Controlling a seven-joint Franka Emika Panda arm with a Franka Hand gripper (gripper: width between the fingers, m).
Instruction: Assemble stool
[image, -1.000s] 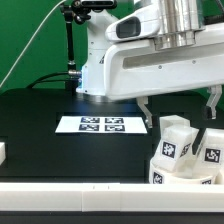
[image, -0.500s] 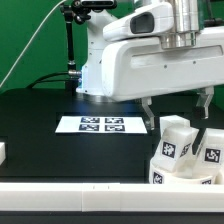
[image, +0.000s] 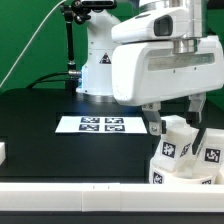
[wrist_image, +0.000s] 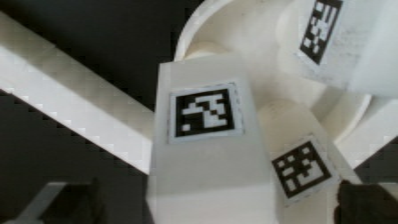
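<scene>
- The tool (image: 173, 117) hangs under the white arm at about 3 o'clock in the exterior view, its two dark fingers (image: 155, 124) spread wide apart, one on each side of the top of an upright stool leg; it has hold of nothing, and whether the fingers touch the leg cannot be told.
- That upright stool leg (image: 176, 140) is a short white block with a black-and-white square tag on its face, standing just under the tool in a cluster of stool parts at 4 to 5 o'clock of the exterior view.
- A second leg (image: 211, 150) leans just beside it toward the exterior view's right, also tagged.
- Below both lies the rounded white seat (image: 170, 170), carrying a tag on its side and touching the legs.
- In the wrist view a tagged leg (wrist_image: 210, 120) fills the middle, with curved white seat parts behind it; the tags show only square code patterns, no readable words.
- The marker board (image: 104, 124), a flat white sheet with four tags, lies at the centre of the black worktop (image: 40, 125), near the cluster toward 9 o'clock.
- A long white rail (image: 70, 195) runs along the worktop's near edge at 6 o'clock.
</scene>
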